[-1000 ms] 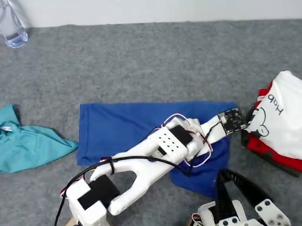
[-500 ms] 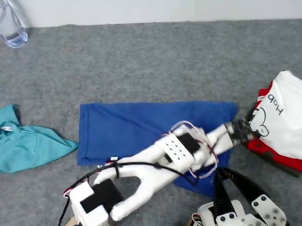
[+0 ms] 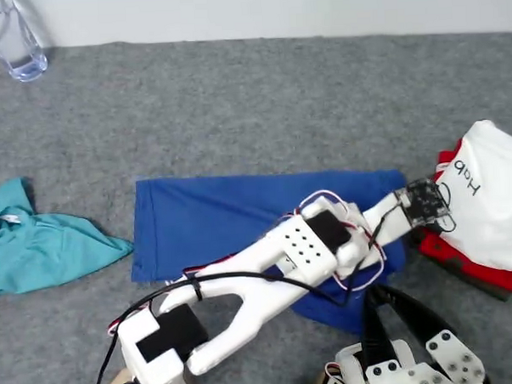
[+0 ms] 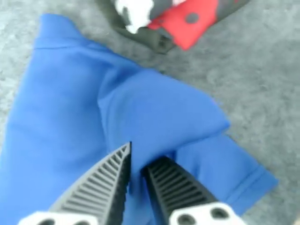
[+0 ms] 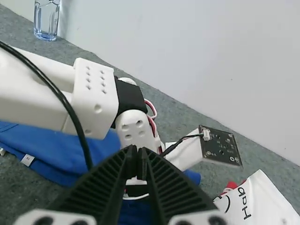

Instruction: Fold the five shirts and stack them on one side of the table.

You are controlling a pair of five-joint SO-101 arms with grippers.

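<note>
Stretching under everything, the grey bench (image 3: 235,99) is carrying all the cloth. Near its middle the blue shirt (image 3: 215,219) is lying flat as a wide rectangle, with the end nearest the pile doubled over into a loose flap. The left arm (image 3: 276,259) is reaching across that shirt from the near edge toward the right side. At the right edge a pile is sitting: the white shirt (image 3: 486,199) is resting on top, the red shirt (image 3: 472,266) is showing under it, and a dark garment (image 4: 154,40) is peeking out at the bottom. The teal shirt (image 3: 37,240) is lying crumpled at the left edge, well apart from the blue one. The left gripper (image 4: 137,157) is pinching a raised fold of the blue shirt near the pile, its jaws standing almost together with cloth between them. The right gripper (image 5: 136,157) is hanging closed on nothing at the near edge, beside the left arm. A clear bottle (image 3: 11,41) is standing in the far left corner.
</note>
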